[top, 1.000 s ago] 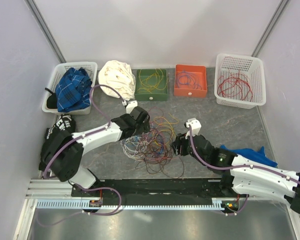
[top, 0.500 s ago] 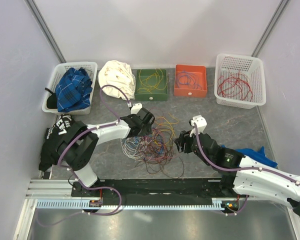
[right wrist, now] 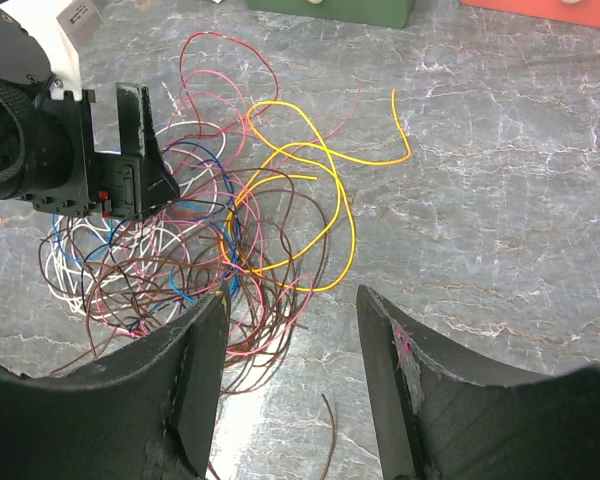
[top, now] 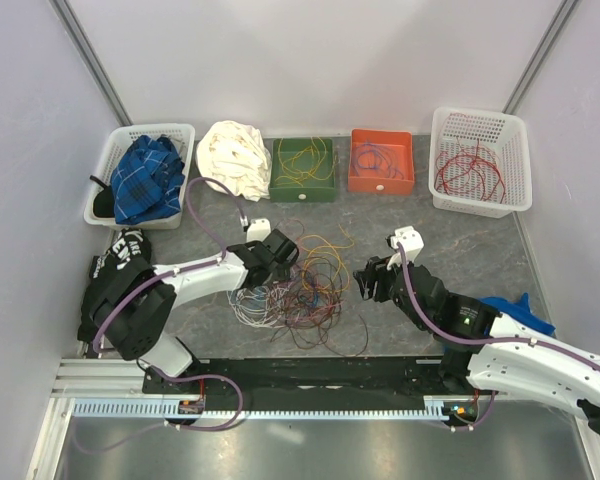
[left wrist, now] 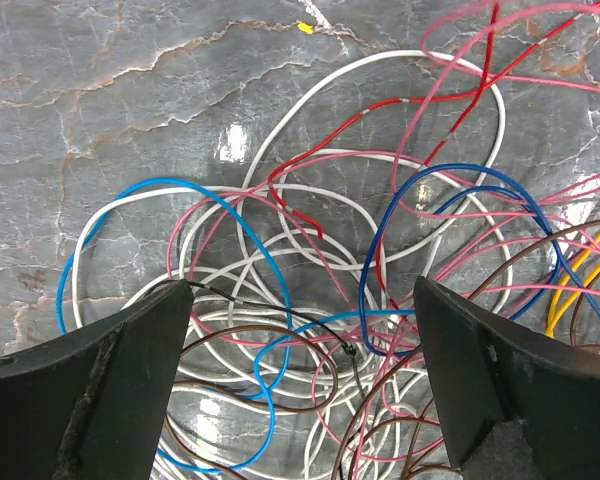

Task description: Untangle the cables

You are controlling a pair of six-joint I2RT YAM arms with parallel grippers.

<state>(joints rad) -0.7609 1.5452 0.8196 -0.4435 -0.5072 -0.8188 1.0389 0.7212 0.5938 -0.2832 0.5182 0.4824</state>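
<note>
My left tool (left wrist: pixel 300 290) hangs wide open and empty over the cable pile (top: pixel 295 285) on the desk (top: pixel 460 240). My right tool (right wrist: pixel 292 296) is open and empty just beside it. If I grab many loops together, knots could tighten.

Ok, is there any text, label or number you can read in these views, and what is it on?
Nothing reads clearly.
Black item beside the left arm: white lettering, too blurred to read.
White label on the left arm's wrist, in the right wrist view: print too small to read.
Elsewhere: no text shows.
</note>
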